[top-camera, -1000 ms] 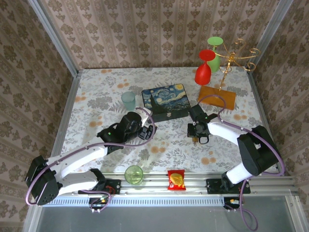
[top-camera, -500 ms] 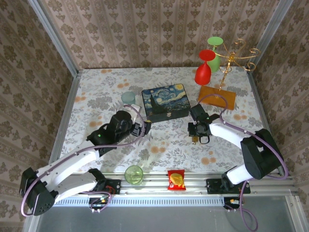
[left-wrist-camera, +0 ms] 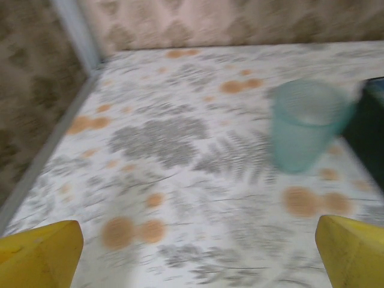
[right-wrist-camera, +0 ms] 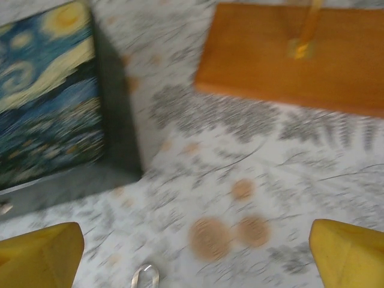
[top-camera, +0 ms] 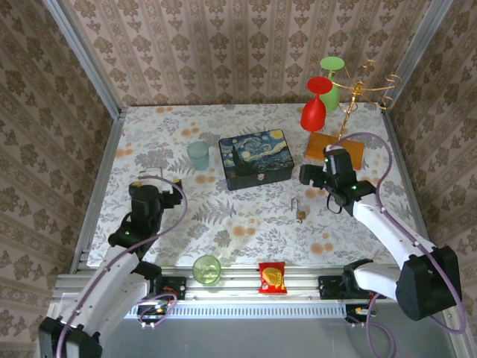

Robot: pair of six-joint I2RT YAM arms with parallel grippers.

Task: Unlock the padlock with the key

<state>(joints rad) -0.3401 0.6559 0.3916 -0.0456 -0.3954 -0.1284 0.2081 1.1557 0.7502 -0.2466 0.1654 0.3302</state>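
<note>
The tiny brass-gold padlock with thin silvery shackle [top-camera: 299, 212] lay loose just in front of the dark-blue rectangular Starry Night box's [top-camera: 256, 158] right corner, with nothing touching it. Any key was too small to tell. The right gripper [right-wrist-camera: 198, 252], fingers spread and empty, hovered right of the box. The left gripper [left-wrist-camera: 198, 255], equally spread, hung well left of it, both seemingly standing clear of the lock.

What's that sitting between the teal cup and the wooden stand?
The Starry Night box lies between the teal cup and the wooden stand, as the top external view shows.
</note>
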